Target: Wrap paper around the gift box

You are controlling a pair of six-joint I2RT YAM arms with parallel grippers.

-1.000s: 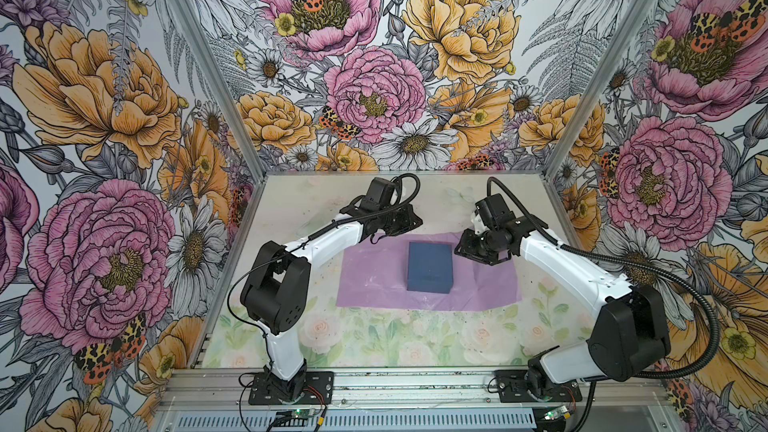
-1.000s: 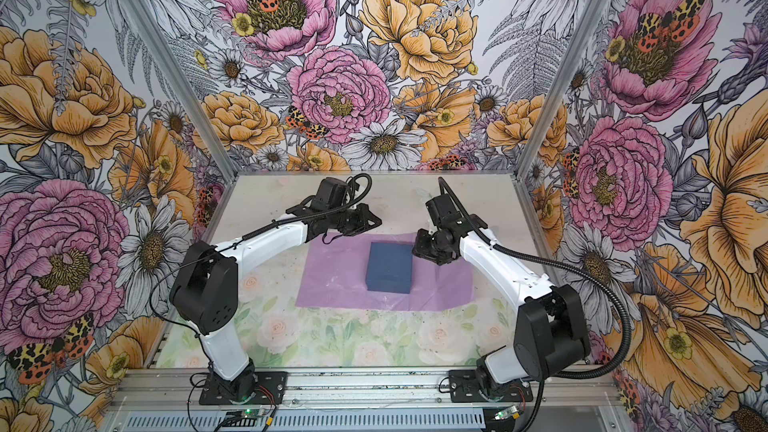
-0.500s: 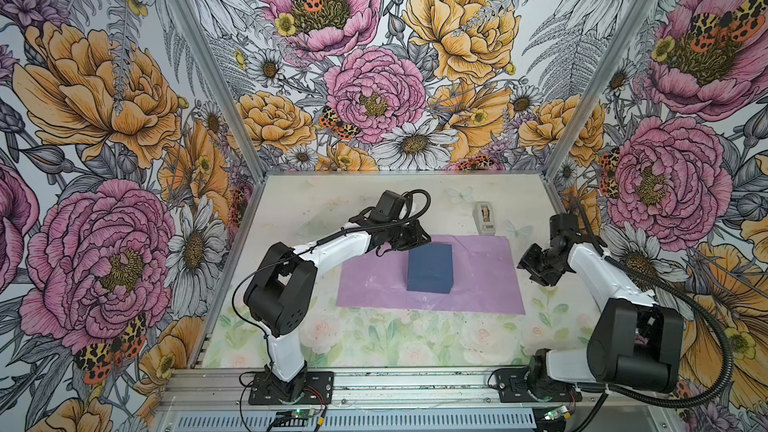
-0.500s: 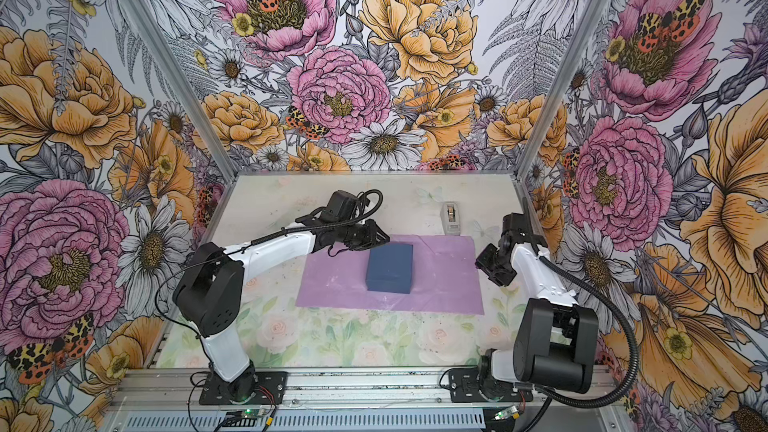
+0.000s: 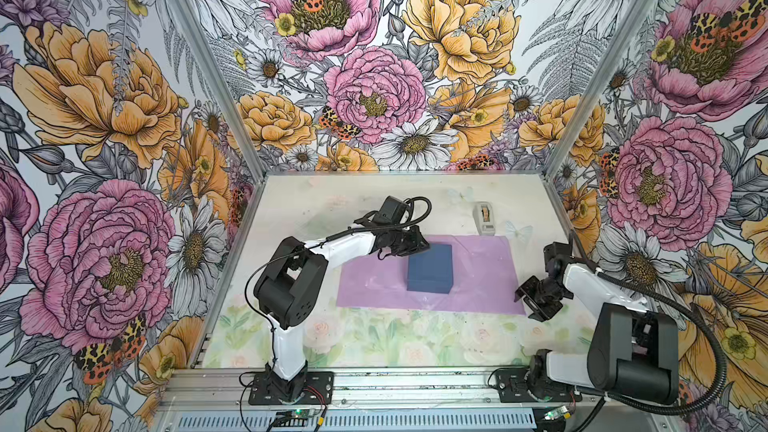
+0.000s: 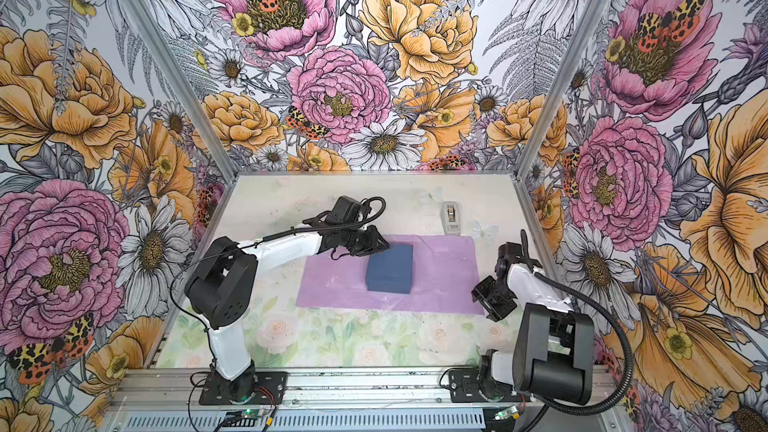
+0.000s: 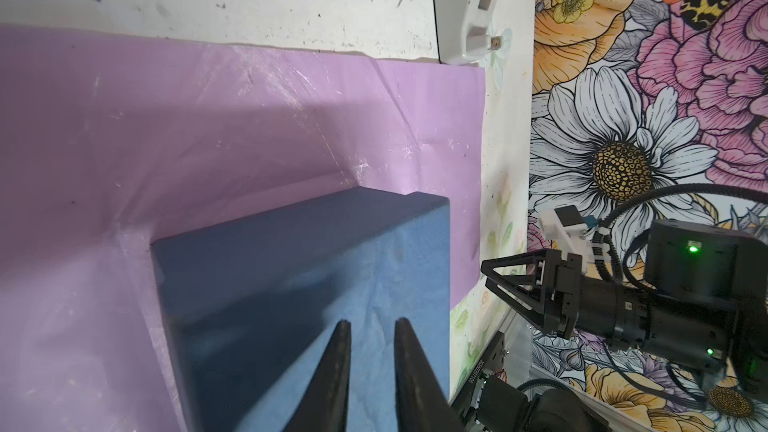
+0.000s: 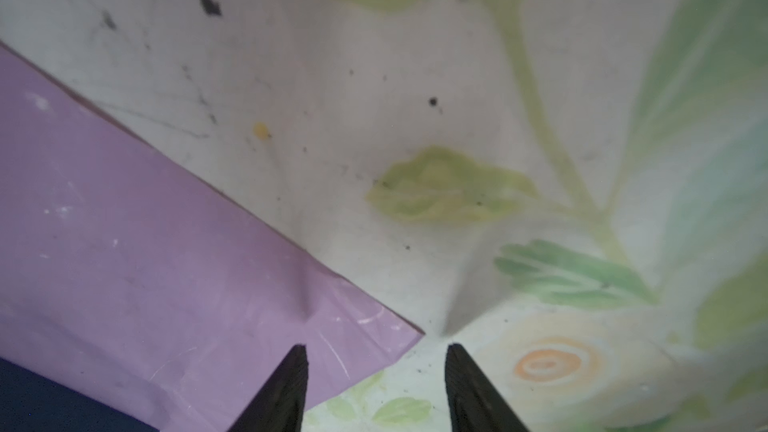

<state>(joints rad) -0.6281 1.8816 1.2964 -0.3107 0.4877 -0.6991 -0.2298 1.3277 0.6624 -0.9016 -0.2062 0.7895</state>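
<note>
Gift box (image 5: 430, 268) is recorded lying flat on the paper (image 5: 478, 280), about the middle of the sheet, as both top views show. The sheet is spread lilac face up and creased, and no flap is raised against the box. Wrapping is therefore judged barely begun, with the box centred so that margin is left on every side for folding. The left gripper (image 7: 370, 322) is seen over the box's top face, by the far corner on the left arm's side. Its fingers (image 7: 343, 351) are narrowly parted with nothing between them. Whether the box is touched cannot be told; the pose is judged a steadying one, to keep the box from sliding. The right gripper (image 8: 376, 349) is found well away from the box, low at the sheet's near corner on the right arm's side. Its jaws are spread with nothing gripped, one finger over paper, the other over the bare table (image 8: 457, 97), so that corner is judged the next pick. A tape dispenser (image 5: 484, 218) is noted beyond the box, just beside the sheet's far edge, presumably kept handy for sealing.
</note>
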